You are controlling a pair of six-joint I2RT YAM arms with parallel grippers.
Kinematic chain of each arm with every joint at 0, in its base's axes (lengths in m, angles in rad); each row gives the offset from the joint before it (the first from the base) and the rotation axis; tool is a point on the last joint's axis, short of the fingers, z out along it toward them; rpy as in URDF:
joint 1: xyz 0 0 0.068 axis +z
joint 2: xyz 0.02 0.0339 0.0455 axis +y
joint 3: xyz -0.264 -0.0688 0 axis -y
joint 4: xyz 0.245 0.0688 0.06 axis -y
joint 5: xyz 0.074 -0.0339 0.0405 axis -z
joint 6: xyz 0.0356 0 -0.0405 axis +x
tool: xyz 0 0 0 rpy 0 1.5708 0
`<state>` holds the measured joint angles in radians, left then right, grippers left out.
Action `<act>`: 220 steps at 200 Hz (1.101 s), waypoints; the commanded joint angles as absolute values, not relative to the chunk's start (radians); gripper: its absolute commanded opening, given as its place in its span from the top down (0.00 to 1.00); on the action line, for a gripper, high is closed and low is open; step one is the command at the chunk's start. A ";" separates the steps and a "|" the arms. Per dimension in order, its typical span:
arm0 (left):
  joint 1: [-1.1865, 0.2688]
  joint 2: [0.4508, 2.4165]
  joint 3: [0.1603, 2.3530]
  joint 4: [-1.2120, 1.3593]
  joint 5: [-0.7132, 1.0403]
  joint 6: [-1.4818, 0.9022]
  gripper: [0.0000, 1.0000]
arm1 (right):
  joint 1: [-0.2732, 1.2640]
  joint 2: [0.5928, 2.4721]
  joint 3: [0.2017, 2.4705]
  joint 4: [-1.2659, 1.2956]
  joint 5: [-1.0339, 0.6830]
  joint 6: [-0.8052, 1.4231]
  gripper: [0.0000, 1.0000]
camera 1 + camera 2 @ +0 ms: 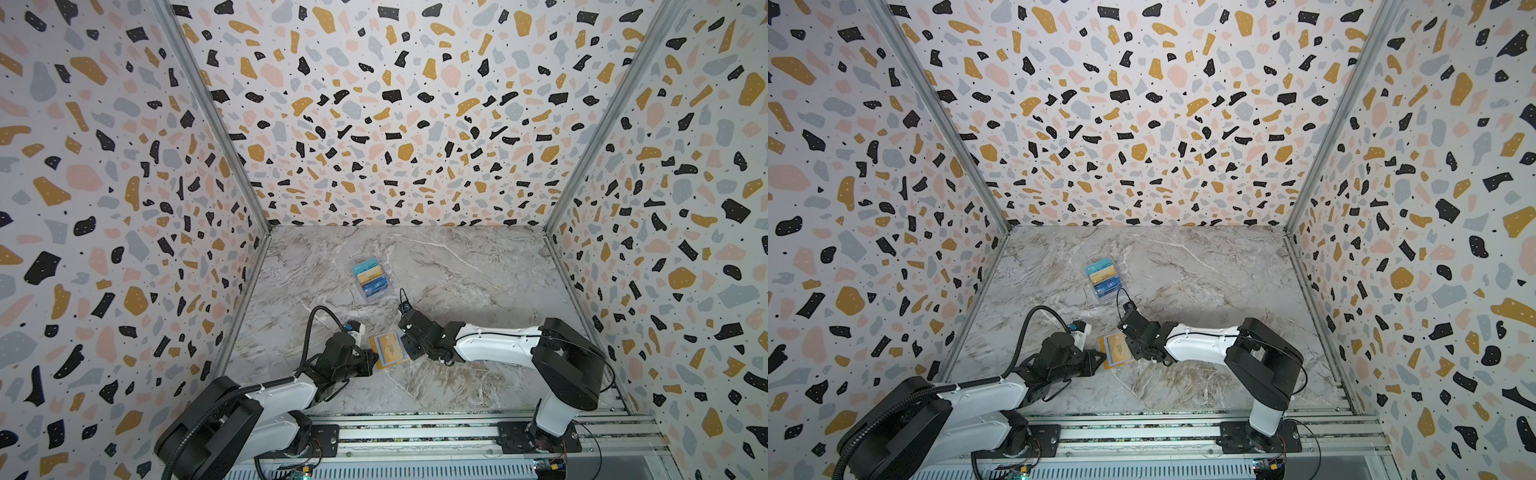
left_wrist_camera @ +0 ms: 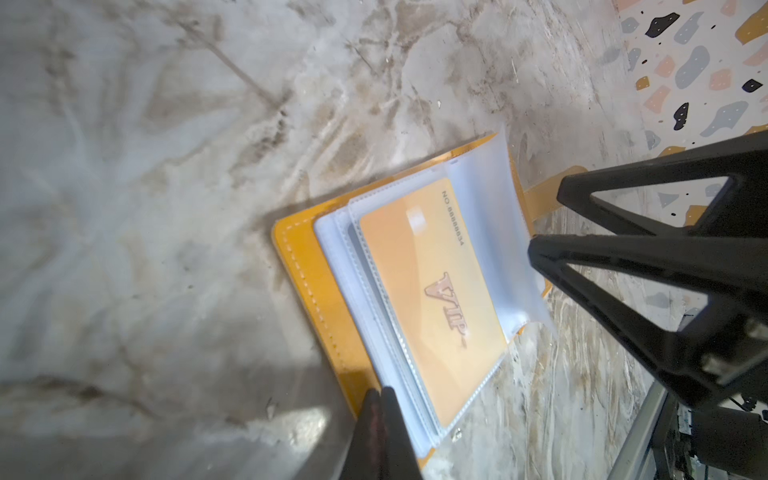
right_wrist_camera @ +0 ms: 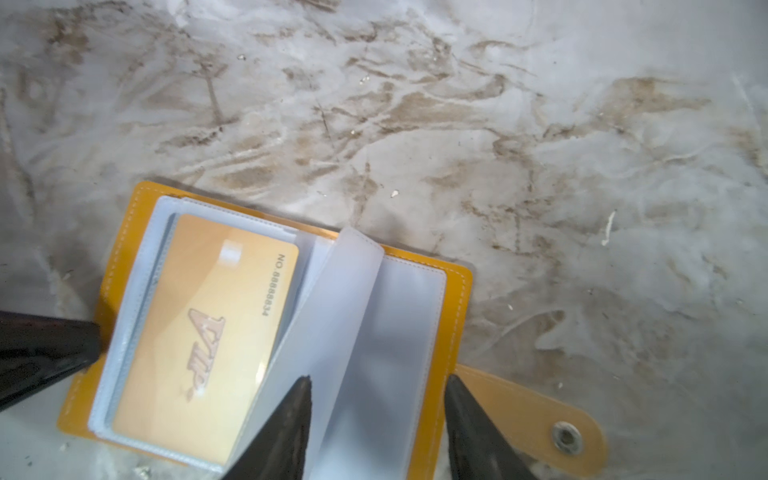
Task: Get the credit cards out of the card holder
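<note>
At card holder [image 2: 300,266] edge, left gripper [image 2: 380,395]

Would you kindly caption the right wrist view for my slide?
Open mustard card holder on marble table; gold VIP card sleeved; right gripper open astride a lifted clear sleeve.

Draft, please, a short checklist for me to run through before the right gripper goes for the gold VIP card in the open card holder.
1. Card holder lying open on the marble table: ok.
2. Left gripper pinning the holder's cover: cannot tell; it is shut at the cover's edge.
3. Gold VIP card free to grasp: not ok; it sits fully inside its clear sleeve.
4. Right gripper lined up on the card: not ok; its open jaws straddle a loose sleeve page.
5. Clear tiered box apart from both arms: ok.
</note>
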<state>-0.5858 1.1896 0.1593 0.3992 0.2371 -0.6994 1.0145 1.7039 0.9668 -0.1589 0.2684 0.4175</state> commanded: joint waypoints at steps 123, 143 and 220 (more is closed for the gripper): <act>-0.591 1.227 0.146 0.337 0.201 -0.669 1.00 | 0.900 1.595 1.071 -0.383 0.017 0.343 0.51; -0.591 1.235 0.146 0.345 0.201 -0.668 1.00 | 0.885 1.618 1.074 -0.339 -0.136 0.341 0.51; -0.591 1.250 0.149 0.339 0.197 -0.637 1.00 | 0.871 1.800 1.080 -0.186 -0.417 0.426 0.58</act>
<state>-0.5858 1.2209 0.1596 0.4397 0.2371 -0.6720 0.8749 1.7866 1.0626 -0.2417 -0.3073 0.3878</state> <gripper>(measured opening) 0.046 0.427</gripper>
